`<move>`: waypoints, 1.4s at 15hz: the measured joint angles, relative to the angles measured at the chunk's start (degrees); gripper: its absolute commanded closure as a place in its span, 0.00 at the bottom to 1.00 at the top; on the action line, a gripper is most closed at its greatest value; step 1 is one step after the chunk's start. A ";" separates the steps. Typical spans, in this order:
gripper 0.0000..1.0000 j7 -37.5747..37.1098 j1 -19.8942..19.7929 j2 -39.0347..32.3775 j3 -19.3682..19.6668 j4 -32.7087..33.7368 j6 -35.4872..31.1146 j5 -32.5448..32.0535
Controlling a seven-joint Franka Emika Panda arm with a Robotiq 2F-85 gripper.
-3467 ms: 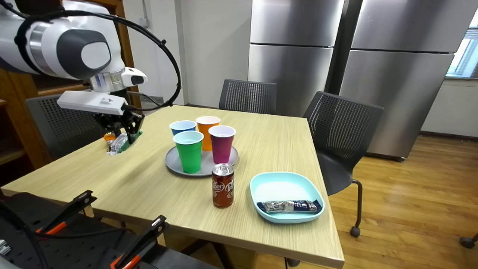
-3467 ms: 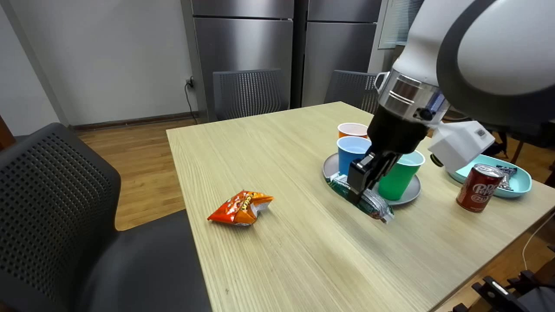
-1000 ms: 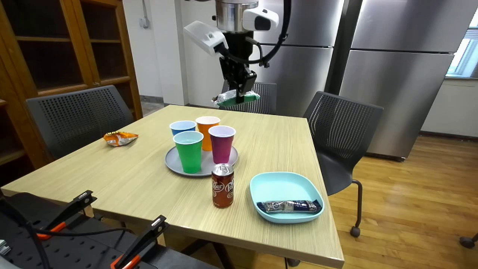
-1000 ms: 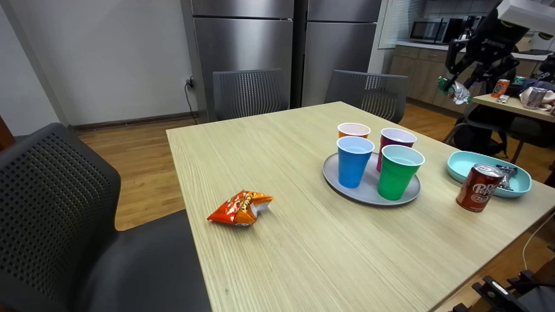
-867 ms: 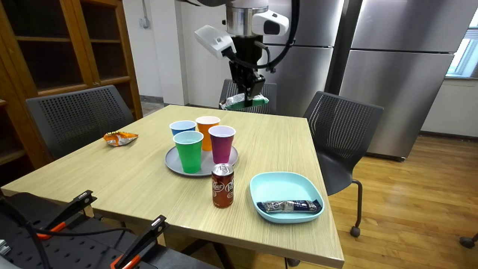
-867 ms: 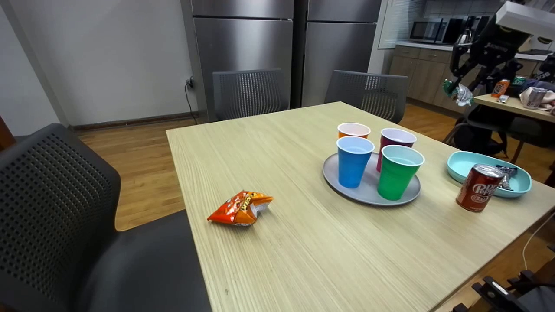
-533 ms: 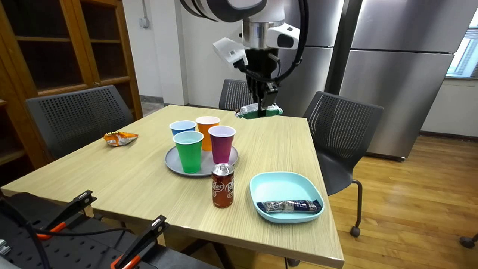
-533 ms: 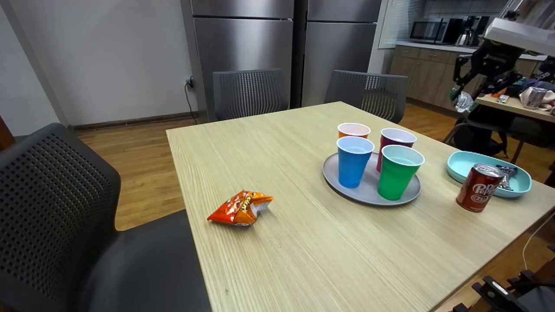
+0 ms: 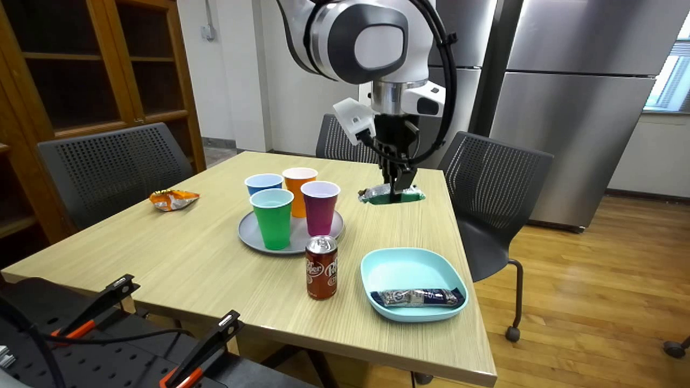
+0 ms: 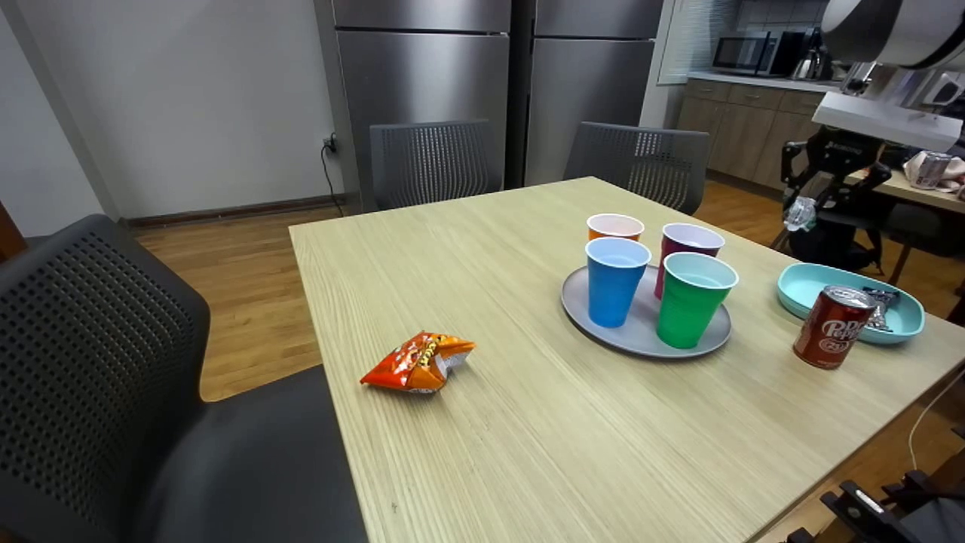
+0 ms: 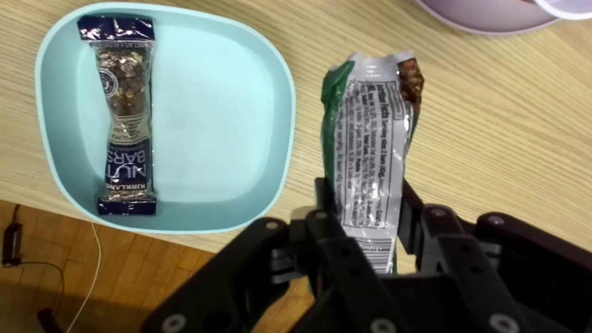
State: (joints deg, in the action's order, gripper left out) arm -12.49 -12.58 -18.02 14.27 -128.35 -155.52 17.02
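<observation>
One wrapped bar (image 11: 372, 152), pinched by the hand (image 11: 364, 200), stretches nearly level, paralleling the nut bar (image 11: 128, 122).

Both exterior views look slightly downward across the pale, rectangular, wood-grain surface (image 9: 199, 258) towards tall silver steel refrigerators (image 10: 426, 87); the wrist view looks steeply down past the black jointed gripper (image 11: 365, 196) at close range. All share the pale-turquoise, rounded-square tray (image 11: 212, 125).

Table (image 10: 513, 452) with plate (image 10: 641, 328); can (image 9: 322, 277); dish (image 9: 409, 269); bag (image 10: 418, 363)

This looks like a kitchen or break room: steel refrigerators (image 9: 571, 145), microwave (image 10: 740, 55), counter-height cabinets (image 10: 725, 132).
</observation>
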 measured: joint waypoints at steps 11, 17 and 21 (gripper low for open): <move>0.91 -4.39 -0.16 -8.83 2.51 2.71 -3.50 -0.05; 0.91 -5.96 -0.14 -13.33 3.91 2.88 -5.44 -0.08; 0.41 -7.32 0.16 -15.71 4.31 3.61 -6.74 -0.08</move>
State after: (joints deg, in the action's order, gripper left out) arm -19.81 -12.42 -33.73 18.58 -124.74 -162.26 16.93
